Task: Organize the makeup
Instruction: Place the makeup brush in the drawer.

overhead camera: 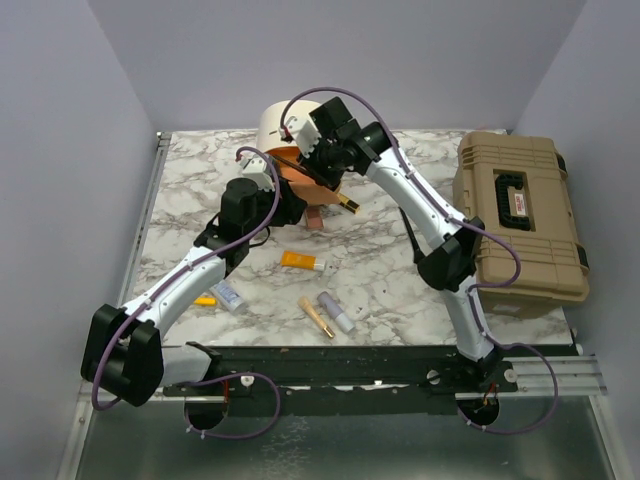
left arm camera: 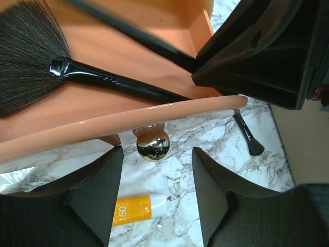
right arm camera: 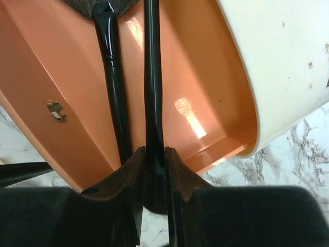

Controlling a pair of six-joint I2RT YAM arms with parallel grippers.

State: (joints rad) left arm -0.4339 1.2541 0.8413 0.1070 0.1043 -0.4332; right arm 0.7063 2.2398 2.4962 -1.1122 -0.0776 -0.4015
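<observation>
My right gripper [right arm camera: 154, 154] is shut on a thin black brush [right arm camera: 151, 87] and holds it over the orange inside of the cream-and-orange round case [right arm camera: 61, 77]. A fan brush [left arm camera: 31, 56] lies in that tray beside it. My left gripper [left arm camera: 157, 195] is open and empty just in front of the case's rim [left arm camera: 128, 118], above a gold knob [left arm camera: 152, 145] and the orange tube [left arm camera: 131, 210]. In the top view the orange tube [overhead camera: 300, 261], a whitish tube [overhead camera: 228, 295], a yellow pen [overhead camera: 205, 300], a gold tube [overhead camera: 316, 317] and a lilac tube [overhead camera: 336, 311] lie on the marble table.
The big tan toolbox [overhead camera: 520, 215] stands shut at the right. A small black brush [left arm camera: 249, 139] lies on the marble [overhead camera: 380, 270] next to the case. Both grippers [overhead camera: 280, 195] [overhead camera: 318, 160] crowd close at the case at the back centre.
</observation>
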